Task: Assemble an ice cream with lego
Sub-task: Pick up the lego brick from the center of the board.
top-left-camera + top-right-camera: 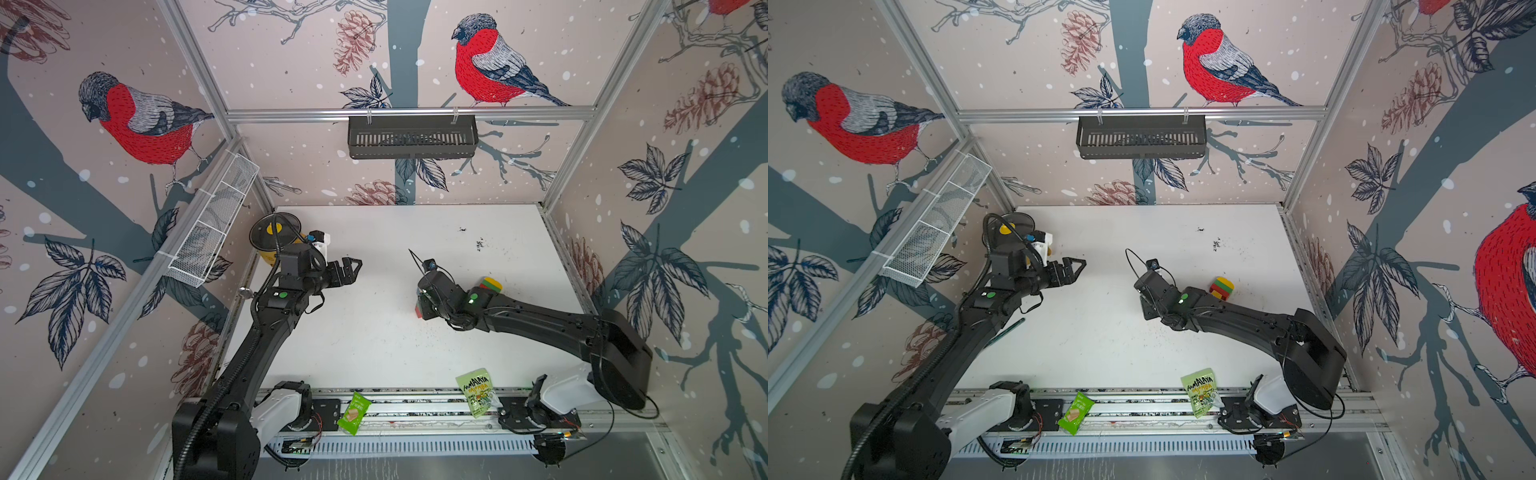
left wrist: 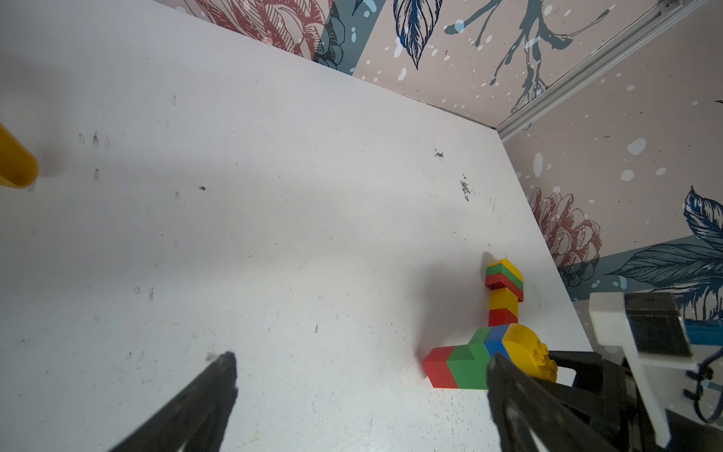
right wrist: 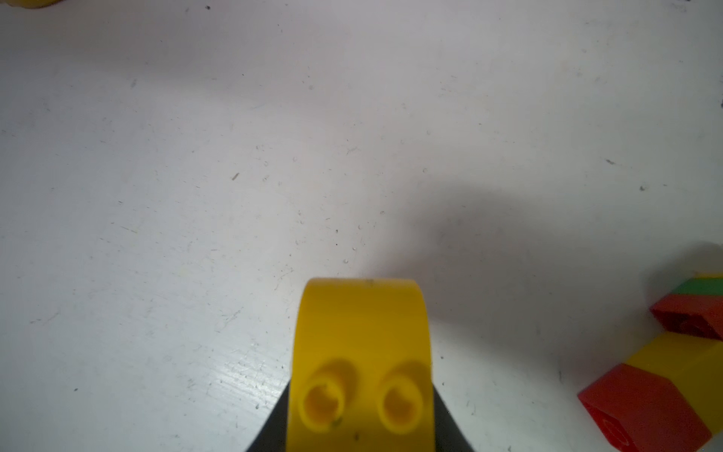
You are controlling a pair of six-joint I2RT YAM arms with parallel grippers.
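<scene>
A lego stack of red, green, blue and a yellow half-round brick (image 2: pixel 465 364) is held by my right gripper over the white table (image 1: pixel 374 332). My right gripper (image 3: pixel 362 411) points down at its yellow end, its fingers (image 3: pixel 279 415) pressed on both sides of the yellow half-round brick (image 3: pixel 362 325). The wrist hides most of that stack in both top views. A second lego stack of yellow, green and red (image 1: pixel 491 284) (image 1: pixel 1222 286) (image 2: pixel 504 289) lies just behind it toward the right wall. My left gripper (image 1: pixel 352 266) (image 2: pixel 362 358) hovers open and empty over the left-middle of the table.
A yellow canister with a black lid (image 1: pixel 276 232) stands at the back left behind the left arm. Two green snack packets (image 1: pixel 353 412) (image 1: pixel 477 392) lie on the front rail. A white wire basket (image 1: pixel 212 232) hangs on the left wall, a black one (image 1: pixel 411 137) on the back wall.
</scene>
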